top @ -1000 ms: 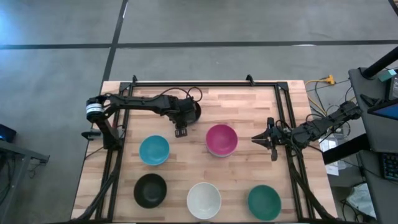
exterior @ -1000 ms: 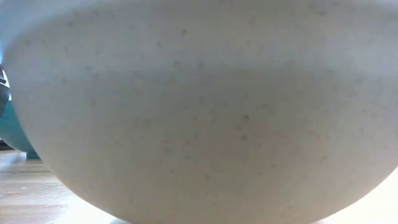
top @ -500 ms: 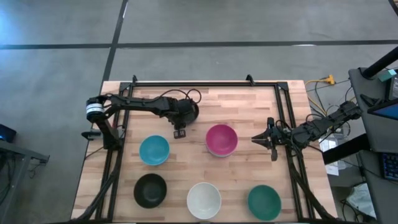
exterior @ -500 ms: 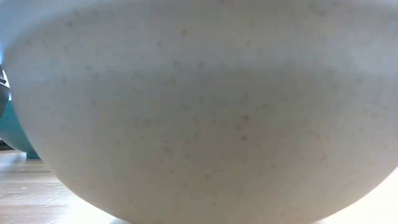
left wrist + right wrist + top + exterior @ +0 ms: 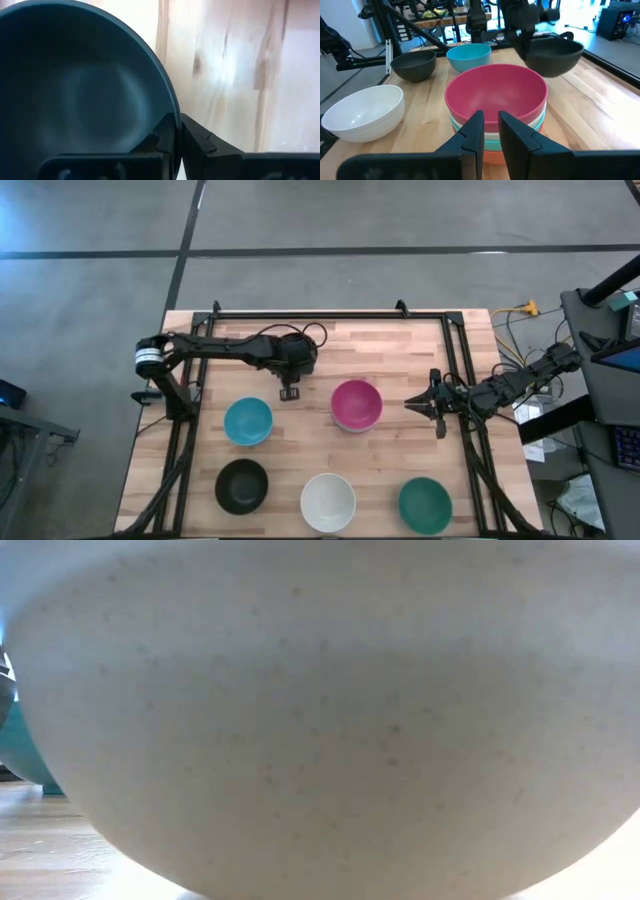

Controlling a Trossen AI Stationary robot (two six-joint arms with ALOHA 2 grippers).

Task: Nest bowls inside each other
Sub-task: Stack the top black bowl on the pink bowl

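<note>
Black bowl (image 5: pixel 554 57) upright, left tool (image 5: pixel 290 391) clamping rim

A glossy magenta round plastic bowl (image 5: pixel 357 403) tops a stack near the middle of the pale, striped butcher-block wooden table (image 5: pixel 400 350); under it the right wrist view shows white, teal and orange-red rims. Left of the magenta bowl sits a light blue round plastic bowl (image 5: pixel 248 421). In the row nearer the front edge are a matte black round plastic bowl (image 5: pixel 241 486), a faintly speckled white round plastic bowl (image 5: pixel 328 502) and a dark teal-green round plastic bowl (image 5: pixel 425 505). Behind and left of the magenta bowl, a dark charcoal round plastic bowl (image 5: pixel 75 85) shows a soft sheen.
</note>
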